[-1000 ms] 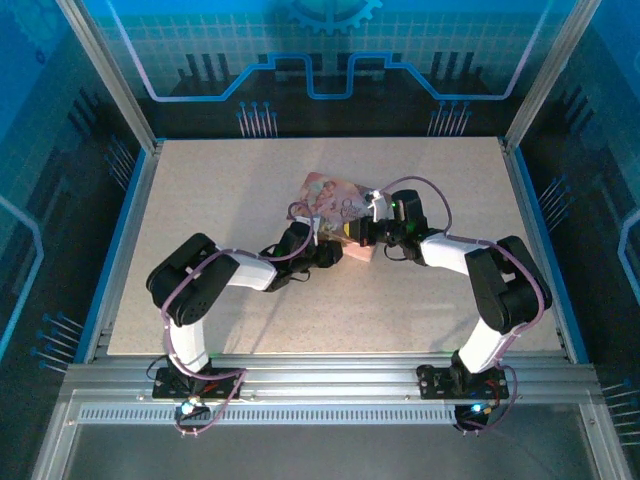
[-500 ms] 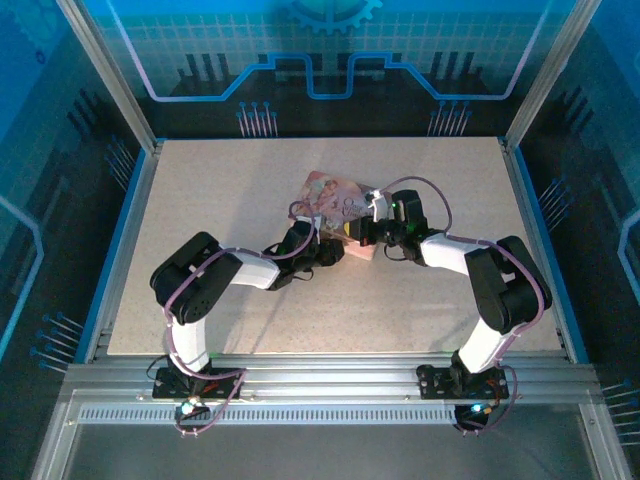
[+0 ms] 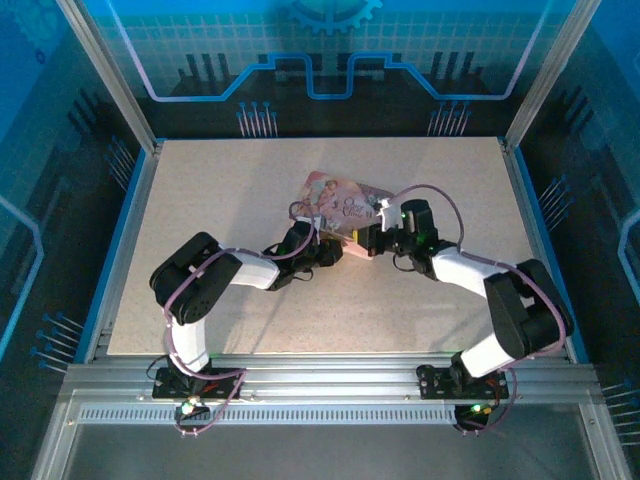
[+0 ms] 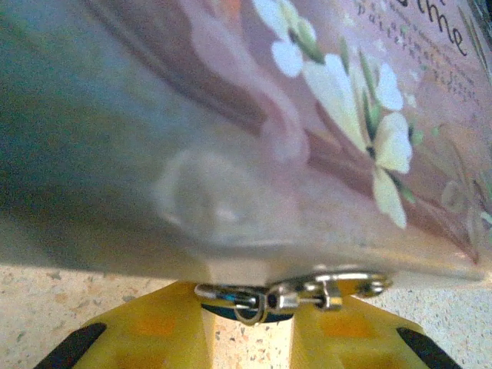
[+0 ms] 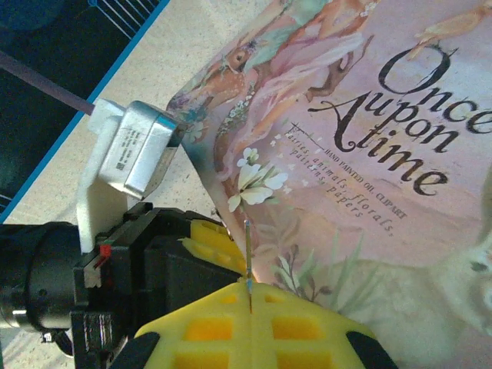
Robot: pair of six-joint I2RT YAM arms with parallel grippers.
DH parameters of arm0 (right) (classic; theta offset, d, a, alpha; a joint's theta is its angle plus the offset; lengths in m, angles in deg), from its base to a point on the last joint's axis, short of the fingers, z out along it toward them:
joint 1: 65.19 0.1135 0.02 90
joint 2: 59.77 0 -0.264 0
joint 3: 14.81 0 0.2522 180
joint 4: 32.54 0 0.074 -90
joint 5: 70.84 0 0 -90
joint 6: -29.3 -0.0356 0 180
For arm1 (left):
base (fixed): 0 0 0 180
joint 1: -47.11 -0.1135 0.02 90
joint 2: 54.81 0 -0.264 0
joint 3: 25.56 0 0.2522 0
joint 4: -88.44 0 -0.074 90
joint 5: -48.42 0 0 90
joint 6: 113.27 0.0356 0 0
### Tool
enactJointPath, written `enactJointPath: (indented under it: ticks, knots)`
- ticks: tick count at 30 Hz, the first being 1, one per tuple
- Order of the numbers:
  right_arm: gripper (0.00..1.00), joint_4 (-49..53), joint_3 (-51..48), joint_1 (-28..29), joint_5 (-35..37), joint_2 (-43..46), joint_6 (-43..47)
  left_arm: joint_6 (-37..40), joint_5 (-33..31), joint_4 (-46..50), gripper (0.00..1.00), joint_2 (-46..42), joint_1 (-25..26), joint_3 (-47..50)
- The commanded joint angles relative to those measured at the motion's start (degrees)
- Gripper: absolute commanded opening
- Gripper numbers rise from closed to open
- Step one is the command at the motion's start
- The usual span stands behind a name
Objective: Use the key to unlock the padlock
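Note:
In the left wrist view, the tiny silvery padlock (image 4: 257, 296), bluish underneath, lies across the tips of my left gripper (image 4: 250, 309). Its yellow fingers (image 4: 154, 330) are shut on it, right under the pink box's (image 4: 231, 138) edge. A small silver clasp (image 4: 342, 286) runs off its right end. My right gripper (image 5: 250, 286) is shut on the key (image 5: 247, 246), a thin metal blade seen edge-on that points at the box's corner. From above, the left gripper (image 3: 328, 252) and right gripper (image 3: 366, 240) meet at the box's (image 3: 340, 205) near edge.
The pink box, printed "Once upon a time" (image 5: 369, 131), lies flat on the speckled table (image 3: 220, 190). The left arm's black body and silver camera block (image 5: 131, 154) sit just left of the right gripper. Blue rails edge the table on both sides.
The right arm has swung its elbow out to the right and drawn its gripper slightly back from the box edge. The left arm has barely moved.

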State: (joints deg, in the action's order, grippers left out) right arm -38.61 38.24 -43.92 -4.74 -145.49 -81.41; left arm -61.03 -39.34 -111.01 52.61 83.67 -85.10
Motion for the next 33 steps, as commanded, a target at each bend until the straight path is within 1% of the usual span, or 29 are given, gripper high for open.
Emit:
enactJointPath:
  ticks: [1,8,12,15,24,33]
  knots:
    - [0.0,0.58,-3.57,1.9,3.42,3.74,2.72,-1.83,1.92,-1.14,0.27,-4.28,0.51,0.63]
    - [0.0,-4.75,-12.19,8.15,10.75,8.57,5.92,-4.11,4.17,1.55,0.26,-7.86,0.39,1.25]
    - [0.0,-5.77,-14.78,11.57,13.89,9.07,9.63,-5.67,5.9,2.56,0.26,-8.77,0.31,1.32]
    - [0.0,-8.36,-15.97,12.71,14.94,7.85,11.09,-6.52,6.54,2.82,0.25,-9.43,0.35,1.78]
    - [0.0,-10.32,-13.48,14.1,16.38,1.64,14.73,-7.34,6.44,2.63,0.24,-10.82,0.34,3.24]
    - [0.0,-9.92,-10.09,15.37,18.71,-1.58,17.64,-7.68,6.29,3.07,0.23,-11.78,0.36,4.07]
